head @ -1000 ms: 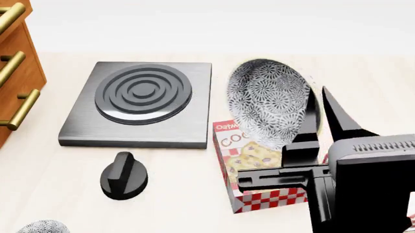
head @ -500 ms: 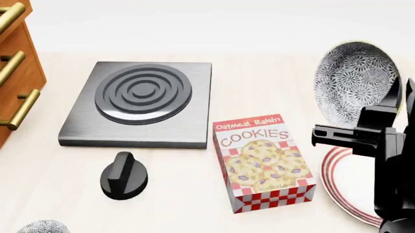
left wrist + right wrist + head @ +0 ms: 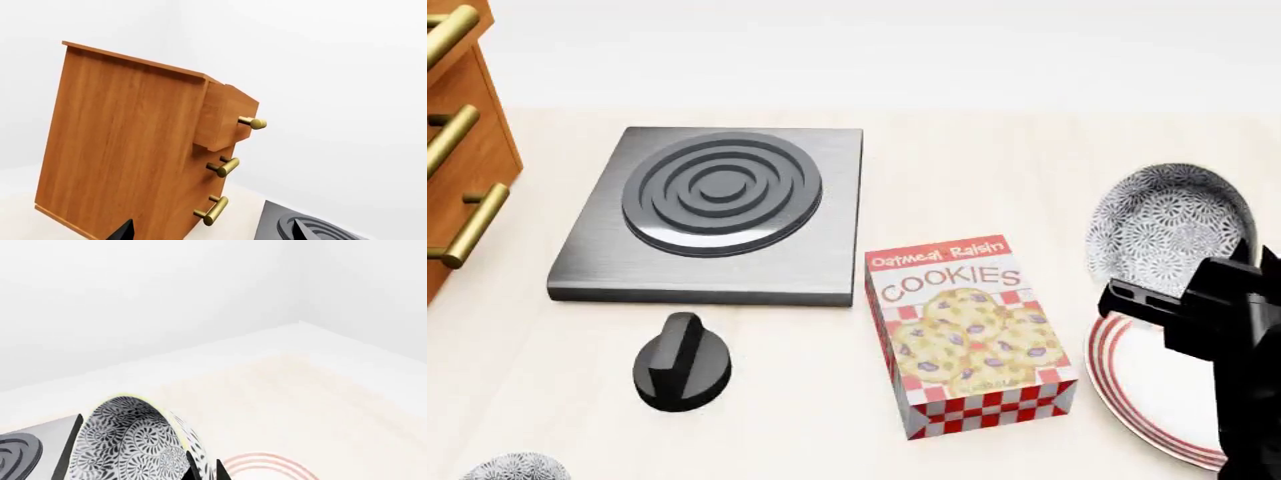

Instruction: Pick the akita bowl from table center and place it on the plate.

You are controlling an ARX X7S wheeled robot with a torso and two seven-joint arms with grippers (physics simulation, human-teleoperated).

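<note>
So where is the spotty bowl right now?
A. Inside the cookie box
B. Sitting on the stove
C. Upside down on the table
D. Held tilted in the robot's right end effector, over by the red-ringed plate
D: the akita bowl is tilted and gripped at its rim by the right end effector, at the far edge of the plate.

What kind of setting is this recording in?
Probably a simulated kitchen counter. A single-burner hotplate sits on the pale countertop, beside a wooden drawer cabinet with brass handles. An oatmeal raisin cookies box and a red-ringed plate add to the kitchen look.
</note>
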